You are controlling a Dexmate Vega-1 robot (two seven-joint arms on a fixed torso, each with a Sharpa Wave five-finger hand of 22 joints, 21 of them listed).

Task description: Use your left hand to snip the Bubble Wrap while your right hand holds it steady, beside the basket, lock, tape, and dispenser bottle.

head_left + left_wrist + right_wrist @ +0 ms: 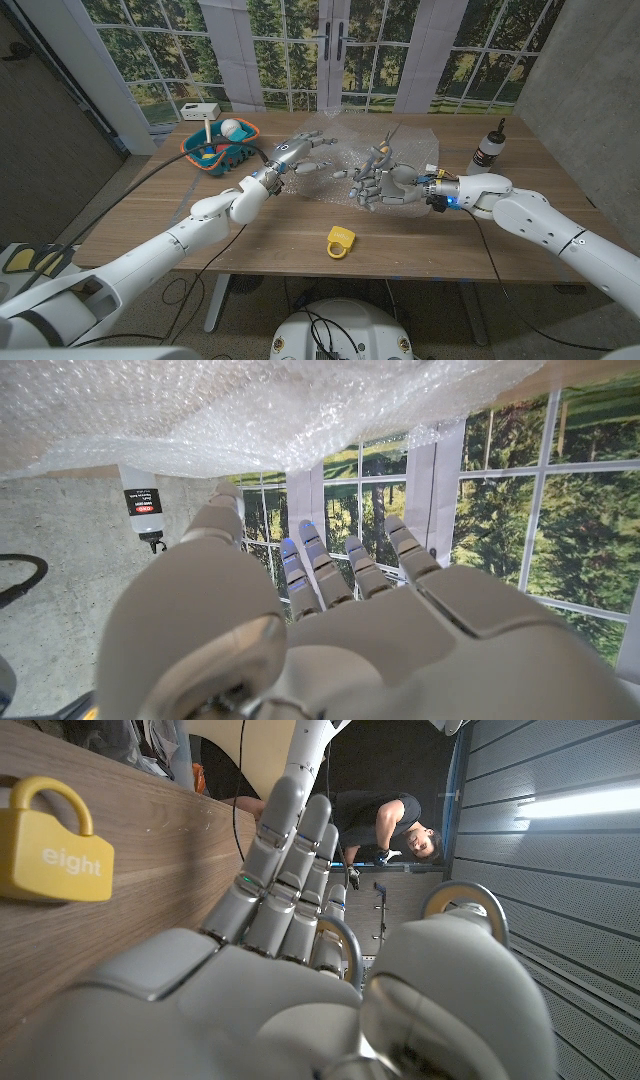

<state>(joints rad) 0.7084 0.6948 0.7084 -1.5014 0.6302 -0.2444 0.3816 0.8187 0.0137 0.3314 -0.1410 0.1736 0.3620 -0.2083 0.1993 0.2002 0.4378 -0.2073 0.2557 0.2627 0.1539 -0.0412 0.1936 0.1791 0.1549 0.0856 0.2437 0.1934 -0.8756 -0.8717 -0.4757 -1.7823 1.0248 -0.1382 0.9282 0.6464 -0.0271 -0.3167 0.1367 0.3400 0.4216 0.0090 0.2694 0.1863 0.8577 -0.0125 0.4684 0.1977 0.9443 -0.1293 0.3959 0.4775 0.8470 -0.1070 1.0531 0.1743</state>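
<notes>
The clear bubble wrap (408, 140) lies crumpled on the far middle of the table and also appears in the left wrist view (250, 410). My left hand (305, 152) hovers at the wrap's left edge with its fingers (320, 565) stretched out and apart, holding nothing. My right hand (378, 182) is near the wrap's front edge, palm upright. It holds grey scissors (386, 148) whose blades point up toward the wrap. The scissors' handle loops (465, 900) sit around its thumb and a finger.
A yellow padlock (340, 242) (55, 845) lies near the table's front edge. A teal basket (237, 152) with small items stands at the far left. A dispenser bottle (490, 148) (143, 505) stands at the far right. A person (392, 820) bends in the background.
</notes>
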